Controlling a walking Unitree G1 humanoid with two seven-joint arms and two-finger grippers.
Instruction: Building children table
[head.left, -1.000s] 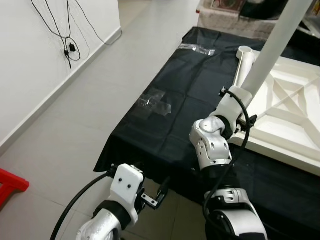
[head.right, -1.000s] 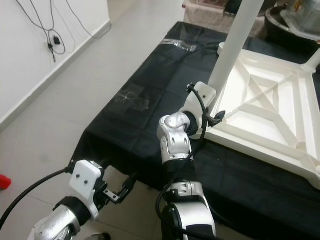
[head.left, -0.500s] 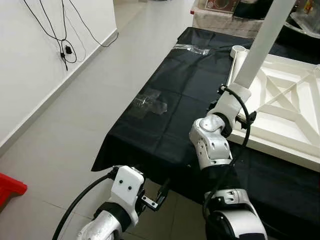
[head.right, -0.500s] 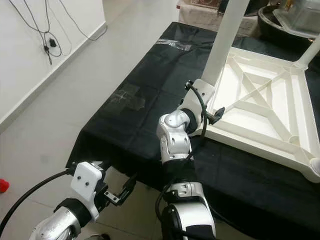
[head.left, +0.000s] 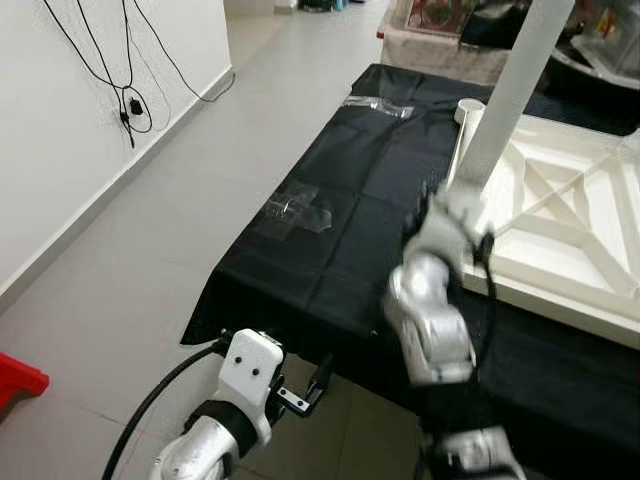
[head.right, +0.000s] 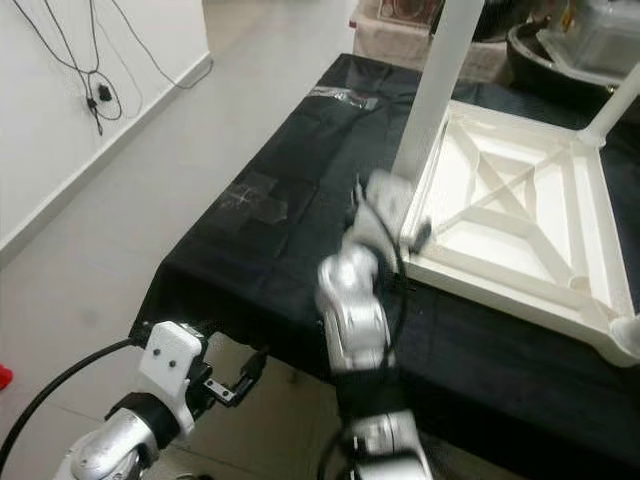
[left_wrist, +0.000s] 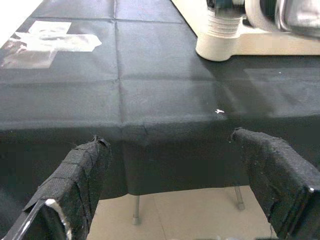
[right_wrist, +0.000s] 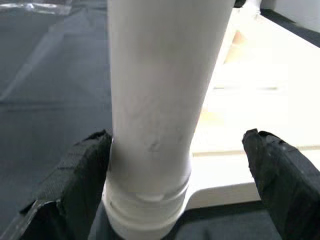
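Over the last second our right arm went from sharp to smeared with motion blur in both eye views, while the upside-down tabletop (head.right: 520, 215) and its near corner leg (head.right: 432, 90) kept their place on the black-draped counter (head.left: 350, 210). We judged that the arm was shifting at the foot of the leg, working on or just finishing the seating of that leg in its corner socket, so this step of the build looked close to done.

In the right wrist view, our right hand (right_wrist: 182, 187) was spread wide, one finger just touching the side of the leg and the other well clear of it, so the hand gripped nothing. The leg stood upright with its ringed collar down in the socket. Our left hand (left_wrist: 187, 192) hung low in front of the counter's near edge, fingers apart and empty.

Much was hard to read. The blur hid the right wrist and hand in the head views, so only the wrist camera told us how the fingers stood. The top of the leg ran out of the picture. A second leg (head.right: 618, 100) at the far corner was cut off by the edge. Whether the collar was fully home in the socket, we could not tell. Strips of clear tape (head.left: 300, 208) lay flat on the cloth.
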